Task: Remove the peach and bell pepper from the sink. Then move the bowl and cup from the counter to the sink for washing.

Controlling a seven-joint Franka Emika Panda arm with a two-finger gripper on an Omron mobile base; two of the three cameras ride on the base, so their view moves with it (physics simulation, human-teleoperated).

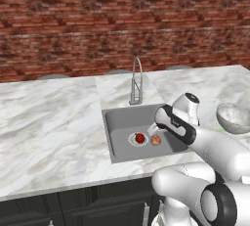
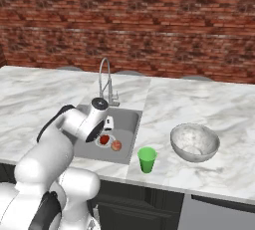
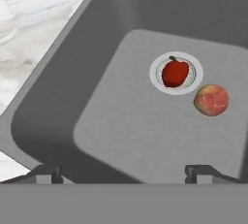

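Observation:
The dark red bell pepper (image 3: 175,72) sits on the round drain of the grey sink (image 3: 106,121). The paler peach (image 3: 211,100) lies just beside it on the basin floor. Both also show in the base views: bell pepper (image 1: 140,138) (image 2: 104,140), peach (image 1: 156,141) (image 2: 116,145). My gripper (image 3: 123,173) hangs open and empty above the basin, short of both fruits; its hand (image 2: 108,123) is over the sink (image 2: 130,119). The silvery bowl (image 2: 194,142) (image 1: 234,117) and the green cup (image 2: 147,160) stand on the marble counter (image 2: 199,104) right of the sink.
A tall arched chrome faucet (image 1: 136,80) (image 2: 105,79) rises behind the basin (image 1: 117,122). A brick wall closes the back of the counter (image 1: 49,122). My own arm crosses the basin's right side in the left base view.

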